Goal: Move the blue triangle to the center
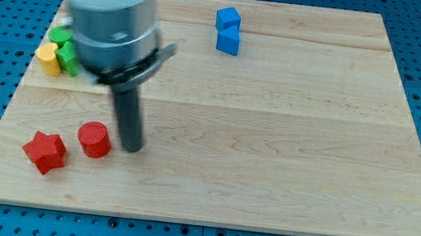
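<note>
Two blue blocks touch each other near the view's top centre: an upper blue block (227,17) and a lower blue one (229,40); which is the triangle I cannot tell for sure. My tip (132,146) rests on the wooden board at the lower left, just right of a red cylinder (94,138). The tip is far below and to the left of the blue blocks.
A red star block (44,151) lies left of the red cylinder. A yellow block (49,58) and green blocks (67,48) sit at the board's left edge, partly hidden by the arm's grey body (110,19). The board (287,143) lies on a blue pegboard.
</note>
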### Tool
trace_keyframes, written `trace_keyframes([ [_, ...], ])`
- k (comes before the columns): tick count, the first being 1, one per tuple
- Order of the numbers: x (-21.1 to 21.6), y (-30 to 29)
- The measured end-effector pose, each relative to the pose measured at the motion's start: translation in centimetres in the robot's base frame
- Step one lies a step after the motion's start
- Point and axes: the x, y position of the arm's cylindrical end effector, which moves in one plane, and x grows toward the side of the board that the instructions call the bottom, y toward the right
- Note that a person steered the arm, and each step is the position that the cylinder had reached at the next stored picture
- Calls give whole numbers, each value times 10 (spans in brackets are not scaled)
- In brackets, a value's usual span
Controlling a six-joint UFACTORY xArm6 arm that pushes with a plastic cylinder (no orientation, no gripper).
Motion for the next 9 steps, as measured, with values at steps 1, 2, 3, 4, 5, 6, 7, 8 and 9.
trace_keyframes([
  [1,-22,1],
  [2,-54,40],
  [3,-111,147],
  [4,-197,233],
  [5,-257,227],
  [6,-251,130],
  [7,-233,43],
  [8,-178,37],
  [9,-194,37],
])
